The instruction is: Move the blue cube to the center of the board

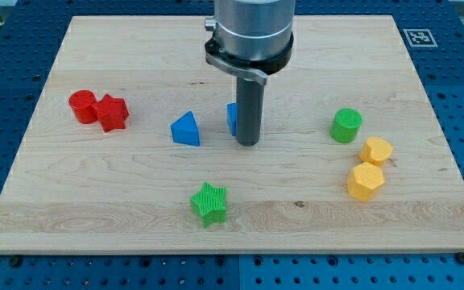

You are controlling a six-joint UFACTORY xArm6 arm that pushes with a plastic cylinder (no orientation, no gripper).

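The blue cube (232, 118) stands near the middle of the wooden board (135, 48), mostly hidden behind the rod; only its left edge shows. My tip (248, 143) rests on the board right in front of the cube and slightly to its right, touching or nearly touching it. A blue triangular block (186, 129) lies to the cube's left, apart from it.
A red cylinder (82, 105) and a red star-like block (112, 113) sit together at the view's left. A green star (209, 203) lies toward the bottom. A green cylinder (346, 126), a yellow heart-shaped block and a yellow hexagonal block (375, 151) (366, 180) stand at the right.
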